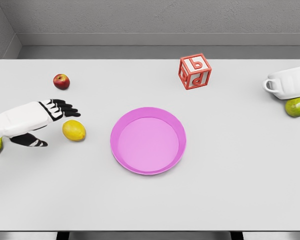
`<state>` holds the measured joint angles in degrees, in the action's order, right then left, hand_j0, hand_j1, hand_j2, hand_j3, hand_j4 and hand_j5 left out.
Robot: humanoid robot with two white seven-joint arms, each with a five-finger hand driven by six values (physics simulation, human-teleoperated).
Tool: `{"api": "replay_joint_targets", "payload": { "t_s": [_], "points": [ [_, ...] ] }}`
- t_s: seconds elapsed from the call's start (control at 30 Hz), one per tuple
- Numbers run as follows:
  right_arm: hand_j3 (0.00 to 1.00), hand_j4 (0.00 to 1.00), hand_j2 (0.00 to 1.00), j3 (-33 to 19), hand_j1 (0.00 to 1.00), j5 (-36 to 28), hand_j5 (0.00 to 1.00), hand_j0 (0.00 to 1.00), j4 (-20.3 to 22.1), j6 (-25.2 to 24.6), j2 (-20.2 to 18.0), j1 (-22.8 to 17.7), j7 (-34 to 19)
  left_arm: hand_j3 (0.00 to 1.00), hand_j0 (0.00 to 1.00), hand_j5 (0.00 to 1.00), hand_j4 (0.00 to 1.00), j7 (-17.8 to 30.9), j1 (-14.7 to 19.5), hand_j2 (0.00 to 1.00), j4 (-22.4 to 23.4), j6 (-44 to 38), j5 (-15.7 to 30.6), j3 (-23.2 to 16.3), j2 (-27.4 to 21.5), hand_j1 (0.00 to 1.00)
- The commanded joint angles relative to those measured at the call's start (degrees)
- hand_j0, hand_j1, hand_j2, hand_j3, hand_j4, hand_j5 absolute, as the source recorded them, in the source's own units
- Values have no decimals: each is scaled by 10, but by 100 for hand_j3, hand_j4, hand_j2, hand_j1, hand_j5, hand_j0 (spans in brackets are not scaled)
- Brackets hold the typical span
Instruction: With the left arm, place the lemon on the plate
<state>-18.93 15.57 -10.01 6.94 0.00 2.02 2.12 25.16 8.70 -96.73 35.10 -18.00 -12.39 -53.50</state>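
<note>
white table (150, 205) | pink plate (121, 150) centre | left hand (46, 122) spread wide beside lemon (74, 130) | grey wall (150, 17)

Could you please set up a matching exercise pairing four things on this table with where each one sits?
Things:
1. apple
2. lemon
3. block
4. cup

Places:
A. at the right edge, above a green fruit
B. just right of the left hand
C. far left, beyond the hand
D. beyond the plate, right of middle

Pairs: 1-C, 2-B, 3-D, 4-A
</note>
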Motion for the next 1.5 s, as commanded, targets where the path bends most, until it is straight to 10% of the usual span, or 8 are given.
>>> {"api": "replay_joint_targets", "payload": {
  "t_s": [0.0, 0.9, 1.47],
  "points": [
    [100, 100, 100, 0, 100, 0, 100, 100, 0, 0, 0, 0, 0, 100, 100, 100, 100, 15, 0, 100, 4, -1, -4, -1, 20, 100],
    [100, 100, 100, 0, 100, 0, 100, 100, 0, 0, 0, 0, 0, 100, 100, 100, 100, 16, 54, 100, 88, -1, -86, -33, 99, 100],
    [100, 100, 100, 0, 100, 0, 100, 100, 1, 0, 0, 0, 0, 78, 78, 78, 78, 16, 56, 78, 94, -1, -126, -45, 109, 78]
  ]
}}
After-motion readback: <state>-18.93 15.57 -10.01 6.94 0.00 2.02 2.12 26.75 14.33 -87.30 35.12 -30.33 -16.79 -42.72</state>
